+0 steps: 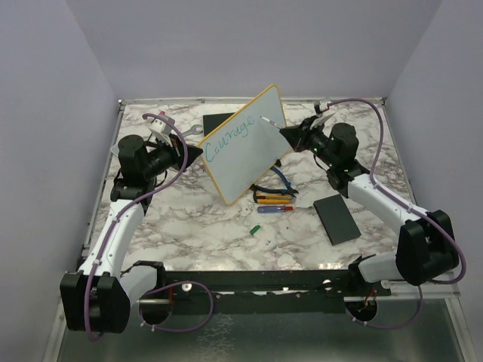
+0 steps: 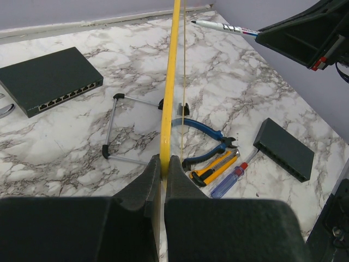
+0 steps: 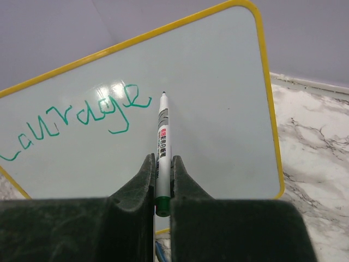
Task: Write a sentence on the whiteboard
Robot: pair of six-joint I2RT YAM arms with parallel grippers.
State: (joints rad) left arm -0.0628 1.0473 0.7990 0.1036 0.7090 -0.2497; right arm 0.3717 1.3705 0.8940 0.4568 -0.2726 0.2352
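Gripping the whiteboard (image 1: 245, 143) by its yellow edge, the left gripper (image 2: 163, 164) props it tilted over the table's (image 1: 189, 234) middle. The right gripper (image 3: 162, 164) pinches a marker (image 3: 162, 131), tip beside "Courage"; the sentence (image 3: 82, 115) seems one word in, more remaining.

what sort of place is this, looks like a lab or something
Probably a robot test cell: a marble-patterned table boxed in by plain lilac panels, left arm and right arm bolted at its near edge, pliers among scattered props.
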